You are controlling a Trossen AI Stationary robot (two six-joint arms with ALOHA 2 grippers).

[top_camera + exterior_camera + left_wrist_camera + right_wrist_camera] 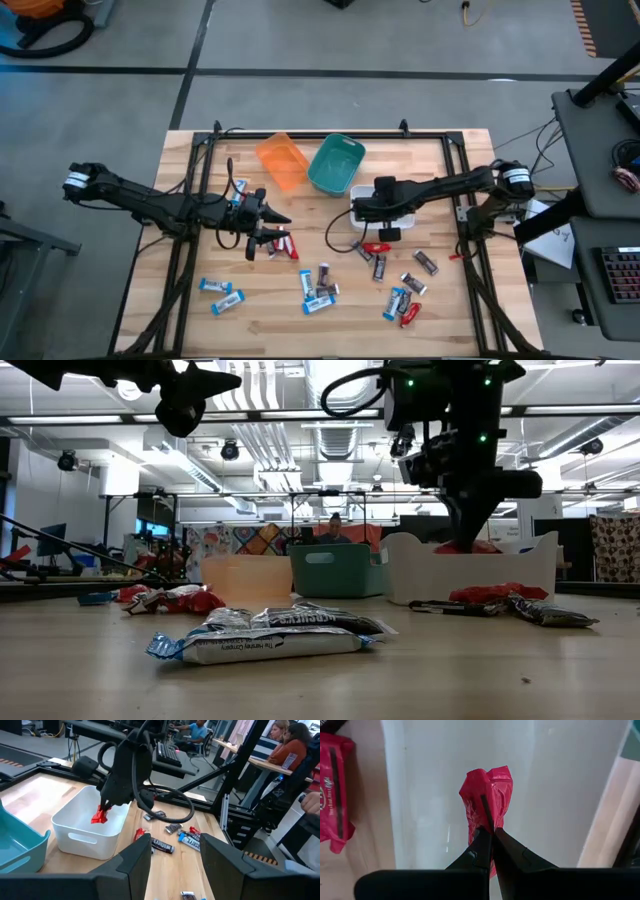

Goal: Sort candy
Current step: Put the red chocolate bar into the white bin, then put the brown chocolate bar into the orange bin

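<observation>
My right gripper hangs over the white bin, its jaws pressed together on a red candy, pinching the crumpled wrapper by one end. In the left wrist view that candy dangles just above the white bin's open top, inside its rim. Another red candy lies on the wooden surface just beside the white bin's wall.

My left gripper hovers well apart from the white bin, with its jaws spread and nothing between them. A small cluster of red candies sits right under it.

The rest of the candy is scattered on the surface on the side of the white bin away from the teal bin: dark bars and a red one close by it, blue-and-white bars farther off, and two more blue-and-white ones well away toward the left arm's side. From the low view, a blue-and-white bar lies nearest the camera.

People sit at desks beyond the surface.
</observation>
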